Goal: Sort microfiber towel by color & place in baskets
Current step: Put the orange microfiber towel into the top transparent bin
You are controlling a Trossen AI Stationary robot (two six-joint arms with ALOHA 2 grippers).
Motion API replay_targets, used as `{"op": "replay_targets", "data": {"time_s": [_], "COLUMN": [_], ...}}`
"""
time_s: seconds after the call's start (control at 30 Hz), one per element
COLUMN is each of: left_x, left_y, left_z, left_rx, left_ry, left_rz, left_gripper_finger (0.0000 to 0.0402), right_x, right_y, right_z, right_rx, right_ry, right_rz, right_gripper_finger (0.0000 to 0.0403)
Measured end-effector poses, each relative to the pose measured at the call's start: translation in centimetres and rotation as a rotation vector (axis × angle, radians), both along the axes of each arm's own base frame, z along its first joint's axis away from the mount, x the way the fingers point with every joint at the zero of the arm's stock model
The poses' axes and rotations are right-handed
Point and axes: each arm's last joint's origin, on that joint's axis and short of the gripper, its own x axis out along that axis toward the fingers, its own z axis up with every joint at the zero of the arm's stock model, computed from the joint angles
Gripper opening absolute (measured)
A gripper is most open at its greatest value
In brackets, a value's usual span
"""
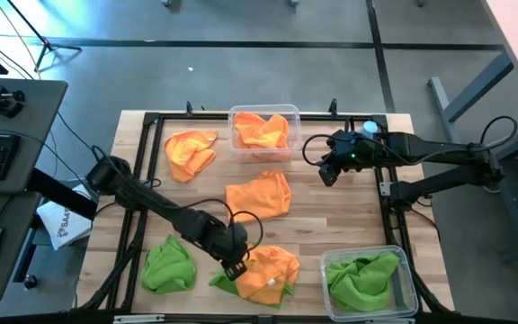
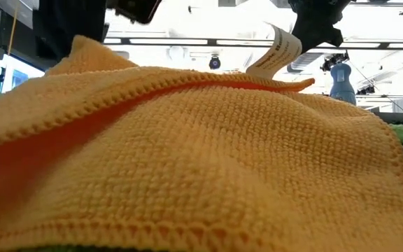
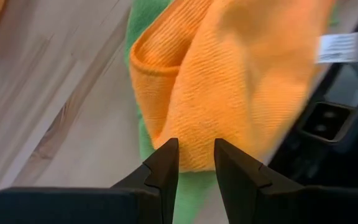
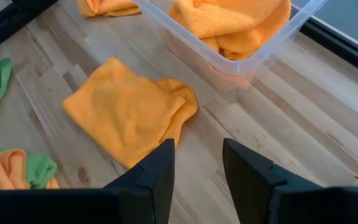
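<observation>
The left gripper (image 1: pixel 235 267), jaws slightly apart and empty, hovers at the near orange towel (image 1: pixel 272 270) lying over a green one (image 3: pixel 143 130); pinch only orange, then carry it to the far basket (image 1: pixel 264 114); right gripper (image 1: pixel 328 174) waits open.

orange towels (image 1: pixel 258 196): 4 | green towels (image 1: pixel 170 265): 3 | baskets (image 1: pixel 411 279): 2

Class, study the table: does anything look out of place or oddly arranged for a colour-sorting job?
Yes. At the near edge, an orange towel lies on top of a green towel, so two colours are stacked together. The left gripper hovers open at that pile. The far basket holds only orange.
</observation>
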Motion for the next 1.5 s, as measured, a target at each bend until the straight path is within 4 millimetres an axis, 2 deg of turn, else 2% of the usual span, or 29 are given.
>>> {"op": "replay_targets", "data": {"time_s": [0.23,0.43,0.67,1.0,1.13,1.23,1.33,1.5], "left_x": [-0.5,0.1,1.0,1.7,1.8,1.9,1.6,0.7], "left_y": [0.3,0.0,-0.5,-0.9,-0.7,-0.4,-0.2,0.6], "left_z": [2.0,1.9,0.0,-4.4,-5.0,-4.5,-3.1,0.5], "left_rx": [-0.035,-0.060,-0.032,0.053,0.049,0.044,0.055,0.070], "left_ry": [-0.062,-0.103,-0.095,0.041,0.065,0.054,0.004,-0.097], "left_rz": [0.018,0.028,-0.014,-0.091,-0.090,-0.089,-0.104,-0.089], "left_gripper_finger": [0.0090,0.0090,0.0090,0.0089,0.0058,0.0012,0.0008,0.0001], "right_x": [0.0,0.0,0.0,0.0,0.0,0.0,0.0,-0.1], "right_y": [0.0,0.0,0.0,0.0,0.0,0.0,-0.1,-0.1], "right_z": [0.0,0.0,0.0,0.0,0.0,0.0,0.0,-0.1], "right_rx": [-0.001,0.000,0.002,0.002,-0.002,-0.011,-0.013,-0.013], "right_ry": [0.001,0.001,0.002,0.003,0.003,0.004,0.003,0.007], "right_rz": [0.001,0.001,-0.002,-0.002,-0.005,-0.014,-0.024,-0.024], "right_gripper_finger": [0.0129,0.0129,0.0129,0.0129,0.0129,0.0129,0.0129,0.0129]}}
